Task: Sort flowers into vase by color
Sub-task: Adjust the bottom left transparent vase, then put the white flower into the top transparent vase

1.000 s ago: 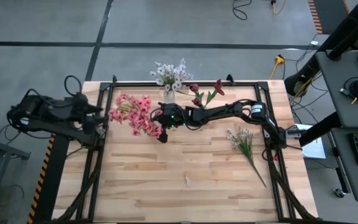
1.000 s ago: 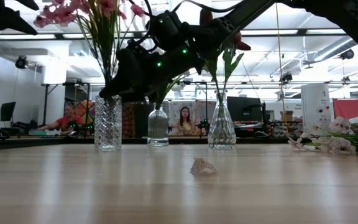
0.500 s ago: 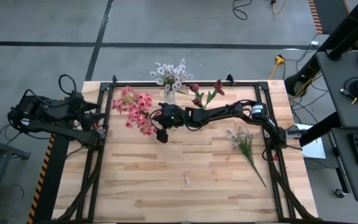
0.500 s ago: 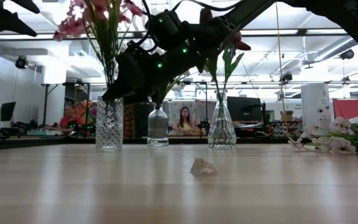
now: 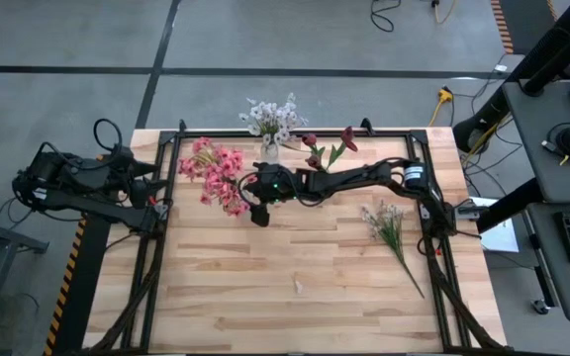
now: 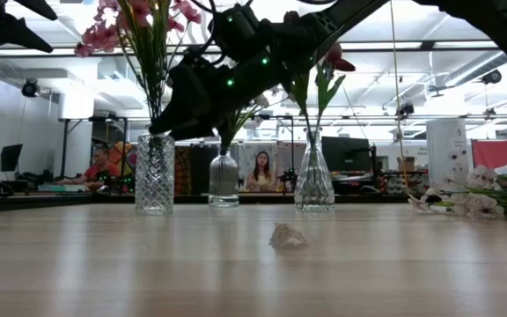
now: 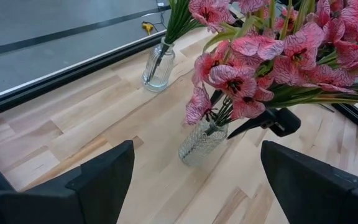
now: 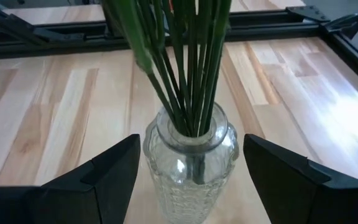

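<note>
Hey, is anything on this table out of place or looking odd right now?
Yes: a white-lilac stem lies flat on the table's right side, not in a vase. A small pale scrap also lies loose on the bare wood nearer the front.

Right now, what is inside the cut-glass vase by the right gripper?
Green stalks of the pink flowers fill the cut-glass vase. The open right gripper flanks it. Stalk ends are blurred by patterned glass.

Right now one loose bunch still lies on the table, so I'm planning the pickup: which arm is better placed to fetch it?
Right. The loose white-lilac bunch lies on the table's right side, beside the right arm's base. The right tool is open at the pink flowers' vase; the left tool waits off the left edge.
</note>
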